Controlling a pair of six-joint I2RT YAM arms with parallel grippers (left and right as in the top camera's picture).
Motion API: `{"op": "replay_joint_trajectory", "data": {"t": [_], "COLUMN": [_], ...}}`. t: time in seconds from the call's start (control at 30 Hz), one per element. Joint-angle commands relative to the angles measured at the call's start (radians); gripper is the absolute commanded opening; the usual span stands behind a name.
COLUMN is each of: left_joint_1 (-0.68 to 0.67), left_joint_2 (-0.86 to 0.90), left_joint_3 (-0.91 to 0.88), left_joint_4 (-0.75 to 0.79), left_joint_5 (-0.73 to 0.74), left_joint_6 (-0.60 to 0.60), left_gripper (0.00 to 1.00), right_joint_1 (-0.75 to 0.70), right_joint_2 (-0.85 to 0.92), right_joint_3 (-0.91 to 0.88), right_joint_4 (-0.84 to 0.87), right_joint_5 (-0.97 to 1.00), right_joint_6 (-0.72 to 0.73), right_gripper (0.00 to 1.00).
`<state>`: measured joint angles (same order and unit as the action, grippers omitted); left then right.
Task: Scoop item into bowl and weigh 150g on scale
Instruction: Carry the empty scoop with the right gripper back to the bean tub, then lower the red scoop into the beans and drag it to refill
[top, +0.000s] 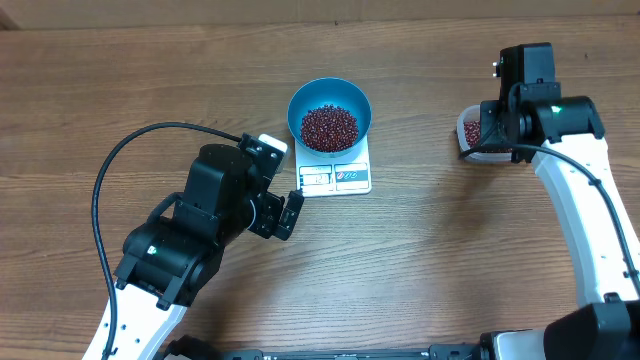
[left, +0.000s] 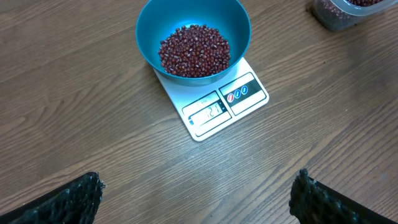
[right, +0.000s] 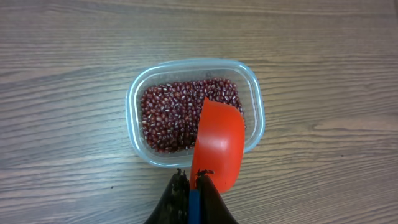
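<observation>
Your right hand (right: 189, 196) is clamped tight on the handle of the red scoop (right: 217, 146), which hangs over the clear container (right: 255, 118) of beans (right: 171, 115), well to the right of the scale (top: 335, 177). No beans show on the scoop's visible face. The left hand (left: 196, 199) hovers with its fingers wide apart, holding nothing, just in front of the scale. The blue bowl (top: 329, 115) sits on the scale with a good heap of beans already in it. The display (left: 208, 112) is lit, but its digits are too small to read, so judge the remaining amount before you dip again. A full scoop could overshoot the target, and taking beans back out is fiddly. Dig at a steep angle and the light container may slide or tip on the worktop (top: 450, 260). The carry to the bowl is long, so a heaped or tilted scoop would scatter beans along the way. Tip from too high and beans may bounce over the rim. Keep the left hand off the scale, or the reading will be false.
</observation>
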<state>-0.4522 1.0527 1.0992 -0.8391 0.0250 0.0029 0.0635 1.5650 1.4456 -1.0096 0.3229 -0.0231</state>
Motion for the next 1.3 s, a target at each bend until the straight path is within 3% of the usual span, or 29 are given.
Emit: {"op": "replay_joint_trajectory", "data": {"t": [0.0, 0.77, 1.27], "left_joint_1": [-0.006, -0.006, -0.006], "left_joint_2": [-0.006, -0.006, -0.006], "left_joint_3": [-0.003, -0.003, -0.003], "left_joint_4": [0.001, 0.001, 0.001], "left_joint_5": [-0.006, -0.006, -0.006], "left_joint_6": [-0.006, -0.006, -0.006], "left_gripper": [1.0, 0.99, 1.0], "right_joint_1": [-0.026, -0.06, -0.149], "right_joint_2": [0.043, 0.235, 0.239], "right_joint_3": [0.033, 0.033, 0.029], "right_joint_4": [0.017, 0.109, 0.125], "right_joint_5": [0.017, 0.043, -0.016], "right_joint_6": [-0.011, -0.1, -0.117], "right_gripper": [0.04, 0.04, 0.04]}}
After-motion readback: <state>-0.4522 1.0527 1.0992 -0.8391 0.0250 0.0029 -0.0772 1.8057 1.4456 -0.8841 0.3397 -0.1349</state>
